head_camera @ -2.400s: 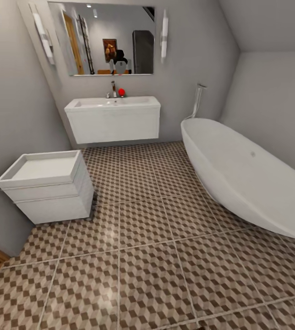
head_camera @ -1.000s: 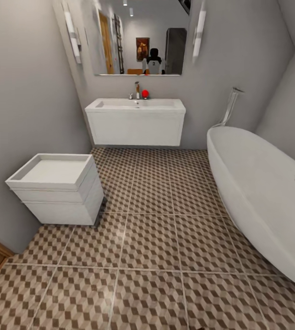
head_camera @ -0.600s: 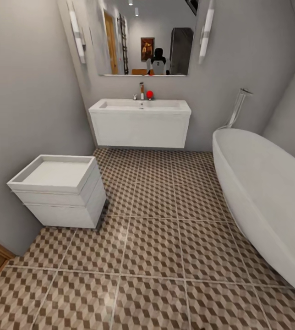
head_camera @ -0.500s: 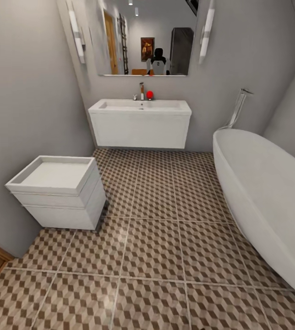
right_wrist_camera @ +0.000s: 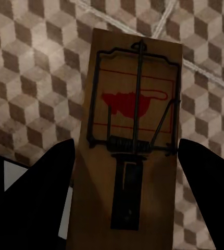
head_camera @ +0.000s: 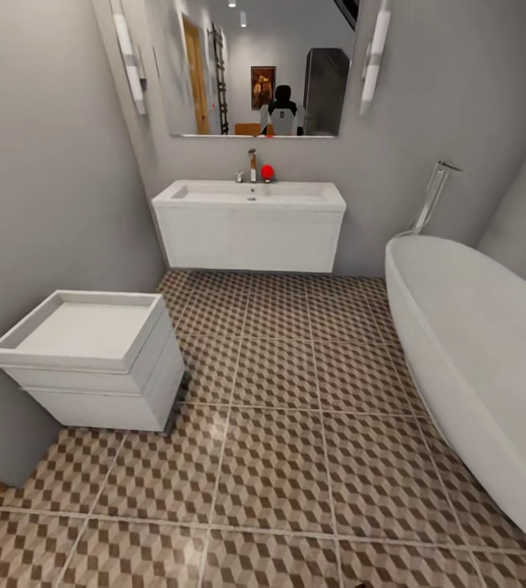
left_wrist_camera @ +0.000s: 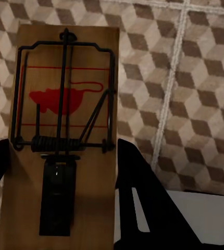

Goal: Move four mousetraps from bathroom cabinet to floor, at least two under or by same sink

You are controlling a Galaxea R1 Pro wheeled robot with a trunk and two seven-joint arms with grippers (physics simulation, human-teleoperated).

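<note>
Two traps were in hand, one per gripper. In the left wrist view, the left trap (left_wrist_camera: 62, 140) sat between the dark fingers of the left gripper (left_wrist_camera: 62, 172), which were closed against its long edges. In the right wrist view, the right trap (right_wrist_camera: 130, 140) was clamped the same way by the right gripper (right_wrist_camera: 127, 177), a finger on each long edge. Both traps hung above the patterned floor (head_camera: 279, 441), wire side toward the camera, with the spring and bar clear of the fingers.

Handling judgement: each trap appeared to be a thin, stiff wooden board, light and unlikely to flex. The flat edges offered little depth for the fingers, so a slip or twist under a sideways knock seemed possible. The correct hold is across the bare long edges near the spring end, as shown; the wire frame and catch should not be touched, since they looked fine and easily bent.

In the head view, the sink (head_camera: 248, 224) stood straight ahead on the far wall, with open floor beneath it. A low cabinet (head_camera: 87, 359) stood left of the sink and nearer the robot, and a tub (head_camera: 475, 359) lay right of the sink. A mirror (head_camera: 251, 65) hung above the sink. The remaining step appeared to be an approach to the sink, then lowering both traps flat onto the tiles under or directly beside it.
</note>
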